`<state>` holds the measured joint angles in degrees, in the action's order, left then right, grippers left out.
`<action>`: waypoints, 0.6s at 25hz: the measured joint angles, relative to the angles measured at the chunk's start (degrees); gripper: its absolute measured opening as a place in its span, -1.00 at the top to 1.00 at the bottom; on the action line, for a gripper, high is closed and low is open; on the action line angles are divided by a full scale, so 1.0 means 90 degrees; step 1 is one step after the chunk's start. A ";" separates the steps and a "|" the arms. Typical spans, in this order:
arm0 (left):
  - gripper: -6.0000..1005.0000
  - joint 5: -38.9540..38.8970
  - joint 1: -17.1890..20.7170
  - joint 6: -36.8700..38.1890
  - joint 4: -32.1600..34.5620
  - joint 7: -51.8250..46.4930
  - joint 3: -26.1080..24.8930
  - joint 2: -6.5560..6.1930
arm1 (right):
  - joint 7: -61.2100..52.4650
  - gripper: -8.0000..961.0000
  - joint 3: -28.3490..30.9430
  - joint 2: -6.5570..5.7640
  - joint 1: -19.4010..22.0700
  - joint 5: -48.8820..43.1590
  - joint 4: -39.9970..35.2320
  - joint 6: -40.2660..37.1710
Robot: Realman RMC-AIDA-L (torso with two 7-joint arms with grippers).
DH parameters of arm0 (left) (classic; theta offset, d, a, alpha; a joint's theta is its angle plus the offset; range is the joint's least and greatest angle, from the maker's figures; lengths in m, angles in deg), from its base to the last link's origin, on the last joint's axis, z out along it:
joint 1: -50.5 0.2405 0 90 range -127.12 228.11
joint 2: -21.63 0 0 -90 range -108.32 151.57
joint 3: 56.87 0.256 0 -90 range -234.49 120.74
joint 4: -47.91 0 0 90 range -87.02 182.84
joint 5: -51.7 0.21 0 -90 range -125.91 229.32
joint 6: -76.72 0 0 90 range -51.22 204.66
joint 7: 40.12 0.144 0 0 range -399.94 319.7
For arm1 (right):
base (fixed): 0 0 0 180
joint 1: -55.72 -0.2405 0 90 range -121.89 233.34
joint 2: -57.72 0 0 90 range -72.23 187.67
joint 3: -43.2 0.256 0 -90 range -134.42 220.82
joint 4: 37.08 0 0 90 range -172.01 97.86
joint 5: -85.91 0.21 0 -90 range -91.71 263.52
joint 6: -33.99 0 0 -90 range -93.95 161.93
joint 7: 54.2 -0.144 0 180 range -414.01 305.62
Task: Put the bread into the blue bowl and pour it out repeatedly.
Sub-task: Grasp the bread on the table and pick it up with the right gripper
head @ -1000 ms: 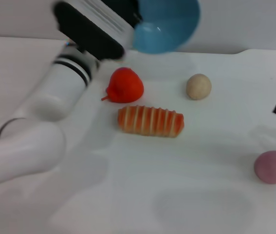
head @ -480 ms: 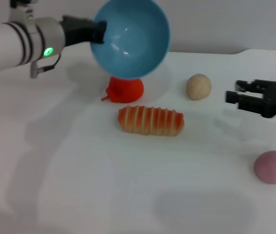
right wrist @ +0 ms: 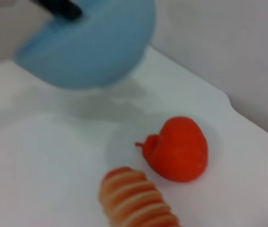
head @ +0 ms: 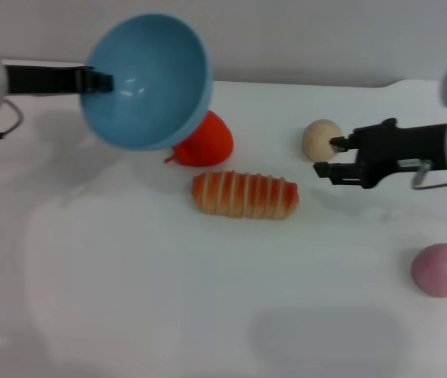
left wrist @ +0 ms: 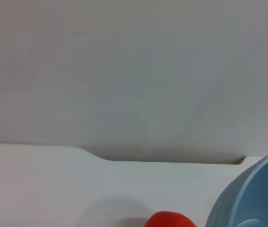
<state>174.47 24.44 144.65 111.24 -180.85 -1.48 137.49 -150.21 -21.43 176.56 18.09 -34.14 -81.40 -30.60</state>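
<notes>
So the white bench (head: 207, 315) has everything scattered across its middle; biggest item is the round, smooth light-blue plastic bowl (head: 146, 81), up in the upper left of the head view, held off the bench by the left gripper (head: 101, 81), whose jaws are pinching its rim; it's tipped so the opening faces the camera, and it's empty.

Next down, the long ridged orange-and-cream striped bread (head: 244, 195) lies flat at the centre of the frame, touched by nothing; the red rounded toy with a little stem (head: 202, 142) sits just up-left of it, partly hidden behind the bowl.

The right gripper (head: 329, 157) reaches in from the right edge, jaws spread, with the small round beige ball (head: 320, 139) right beside its tips, and the loaf a bit further left.

My worry: that ball is closer to the jaws than the bread, so a sloppy approach could knock it rolling, or grab it instead; the loaf is long, so a pinch near one end might let it swing and drop; a bowl tilted like this would probably spill whatever goes in.

The pink round fruit toy (head: 439, 269) at lower right looks safely out of the way.
</notes>
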 joint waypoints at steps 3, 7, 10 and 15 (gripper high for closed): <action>0.96 -0.0002 0.0119 0.0486 0.0101 -0.0057 -0.0498 -0.0040 | -0.0203 -0.12 -0.0755 0.0014 -0.0066 0.0024 0.0034 0.0690; 0.96 -0.0009 0.0258 0.0937 0.0197 -0.0052 -0.0917 -0.0025 | -0.0318 -0.12 -0.1748 0.0025 -0.0214 0.0268 0.0200 0.1421; 0.96 0.0026 0.0302 0.1083 0.0232 -0.0055 -0.0936 -0.0032 | -0.0321 -0.11 -0.2334 0.0029 -0.0339 0.0505 0.0320 0.1705; 0.96 0.0029 0.0316 0.1128 0.0230 -0.0058 -0.0923 -0.0035 | -0.0321 -0.11 -0.3150 0.0050 -0.0454 0.0867 0.0446 0.2075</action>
<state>174.73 27.29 154.80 113.31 -181.37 -9.79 137.17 -153.09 -49.79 177.01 14.00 -26.34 -77.38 -11.92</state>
